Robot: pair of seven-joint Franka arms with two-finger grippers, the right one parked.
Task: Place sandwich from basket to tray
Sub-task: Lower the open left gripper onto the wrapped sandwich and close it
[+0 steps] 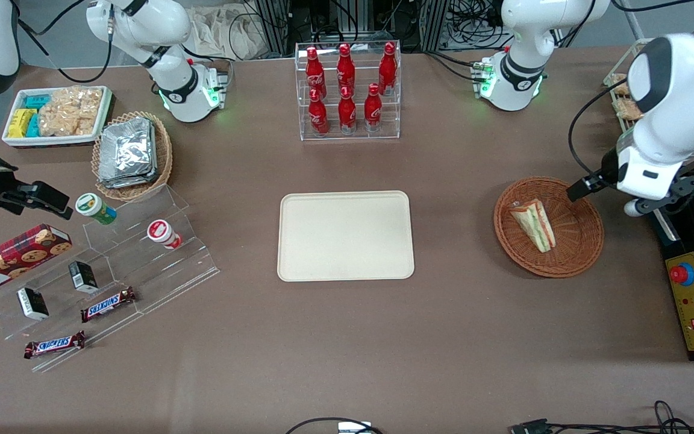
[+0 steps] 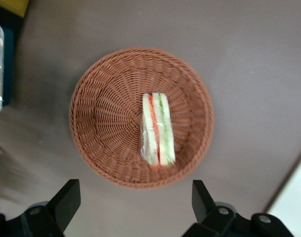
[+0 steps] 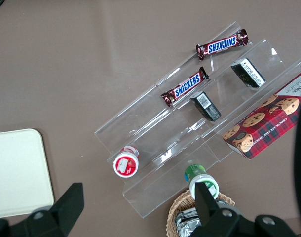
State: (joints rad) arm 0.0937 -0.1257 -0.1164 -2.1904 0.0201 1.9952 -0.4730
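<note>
the sandwich (image 1: 534,224) (image 2: 158,129) lies in the round brown basket (image 1: 570,256) (image 2: 103,123), toward the working arm's end of the table; the gripper (image 2: 135,197) hangs above the basket, fingers (image 2: 66,197) spread wide, grasping nothing; the cream tray (image 1: 346,235) sits bare mid-table, well apart

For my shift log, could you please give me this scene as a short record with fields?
sandwich: lies in the basket, wrapped, not yet gripped
basket: on the table toward the working arm's end
tray: bare, mid-table, apart from the basket
gripper: open, above the basket's edge, holding nothing
cola bottles: six in a clear rack, farther from the front camera than the tray
task stage: pick not begun
</note>
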